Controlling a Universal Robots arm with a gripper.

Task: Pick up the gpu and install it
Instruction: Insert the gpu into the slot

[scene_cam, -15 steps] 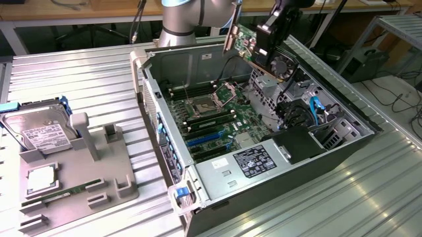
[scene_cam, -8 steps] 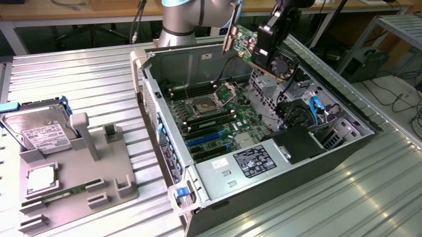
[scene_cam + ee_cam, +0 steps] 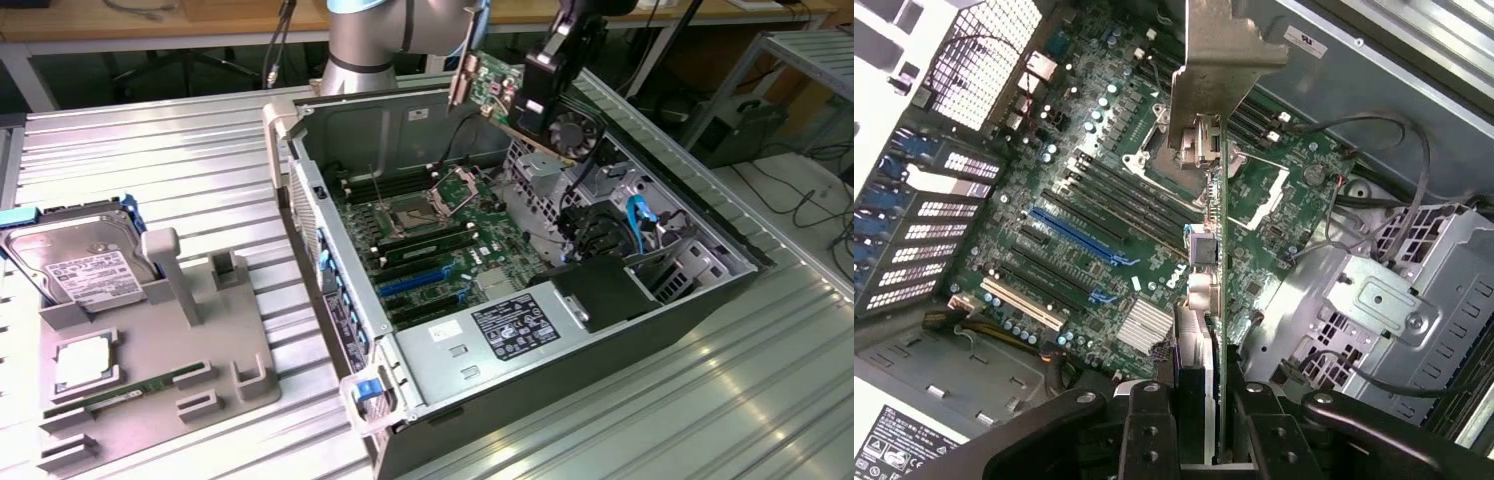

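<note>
The gripper (image 3: 1202,410) is clamped partway shut on the graphics card (image 3: 1223,250), holding it above the open computer case (image 3: 387,120); seating it well means staying upright, edge squarely aligned over a blue slot (image 3: 1079,237)

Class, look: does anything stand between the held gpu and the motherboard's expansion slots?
Nothing visible does. The gripper holds the gpu above the open case, and the blue slots on the motherboard lie uncovered below.
</note>
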